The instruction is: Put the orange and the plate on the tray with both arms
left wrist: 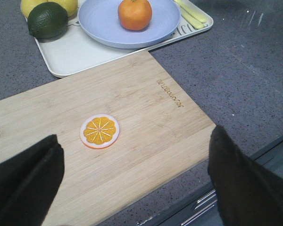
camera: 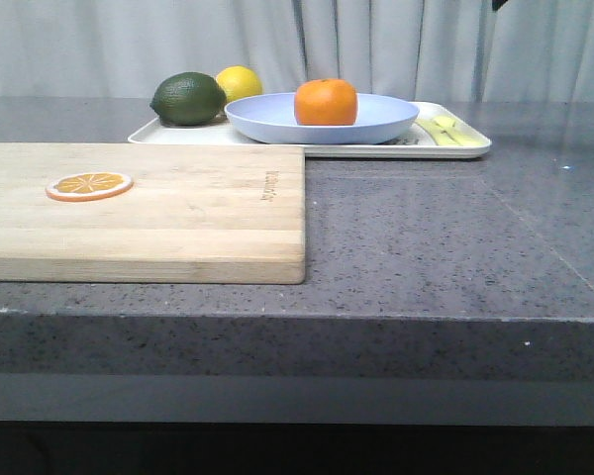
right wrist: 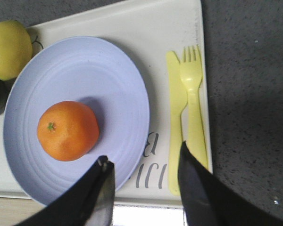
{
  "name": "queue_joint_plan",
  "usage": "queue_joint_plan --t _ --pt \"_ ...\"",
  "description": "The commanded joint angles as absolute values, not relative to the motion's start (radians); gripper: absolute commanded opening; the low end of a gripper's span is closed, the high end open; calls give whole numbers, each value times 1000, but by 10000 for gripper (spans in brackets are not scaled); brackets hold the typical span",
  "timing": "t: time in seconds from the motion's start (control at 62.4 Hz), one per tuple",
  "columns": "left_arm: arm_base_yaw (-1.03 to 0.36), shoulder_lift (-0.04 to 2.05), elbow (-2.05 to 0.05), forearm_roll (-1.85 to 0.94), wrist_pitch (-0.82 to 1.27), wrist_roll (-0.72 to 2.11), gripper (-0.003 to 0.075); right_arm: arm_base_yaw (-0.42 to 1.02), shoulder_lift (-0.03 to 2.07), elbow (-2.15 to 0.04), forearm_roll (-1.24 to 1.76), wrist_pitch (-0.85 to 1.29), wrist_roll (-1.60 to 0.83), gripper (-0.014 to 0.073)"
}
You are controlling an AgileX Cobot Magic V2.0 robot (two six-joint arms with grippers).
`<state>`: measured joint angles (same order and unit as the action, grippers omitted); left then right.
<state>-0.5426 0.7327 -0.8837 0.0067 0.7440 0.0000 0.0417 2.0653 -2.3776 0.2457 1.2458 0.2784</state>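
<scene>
The orange [camera: 326, 102] sat on the plate [camera: 267, 120], a bit off centre, and the plate rested on the tray [camera: 168, 136] at the far side of the counter [camera: 455, 228]. A lemon [camera: 240, 83] and a dark green avocado [camera: 187, 99] stood side by side on the tray's left end, avocado just beside the plate rim. On the tray's right end lay a yellow plastic knife [right wrist: 175, 117] and fork [right wrist: 193, 99], parallel and touching, next to the plate. Dark lettering showed on the tray btwn plate and cutlery.

A wooden cutting board [camera: 198, 213] lay nearer, its far edge meeting the tray w/ an orange slice [camera: 89, 185] flat on its left part.

Left gripper [left wrist: 137, 186] hung above the board's near edge, fingers spread wide, holding nothing. Right gripper [right wrist: 144, 188] hung above the tray's near edge, fingers apart & empty, one finger [right wrist: 96, 195] over the plate rim close to the orange, the other over the knife/fork handles
</scene>
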Motion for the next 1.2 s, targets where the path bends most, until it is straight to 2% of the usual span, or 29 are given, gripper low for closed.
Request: queue_joint_plan --t 0.0,0.272,0.432,1.185 --pt "-540 731 -910 0 665 -10 607 41 1945 -2410 221 1228 243 349" --pt "-540 731 -910 0 665 -10 607 75 1789 -2390 221 1300 93 349" --pt "-540 731 -910 0 665 -10 607 88 1672 -2259 221 1271 47 349" --pt "-540 731 -910 0 665 -10 607 88 831 -1028 203 698 -231 343"
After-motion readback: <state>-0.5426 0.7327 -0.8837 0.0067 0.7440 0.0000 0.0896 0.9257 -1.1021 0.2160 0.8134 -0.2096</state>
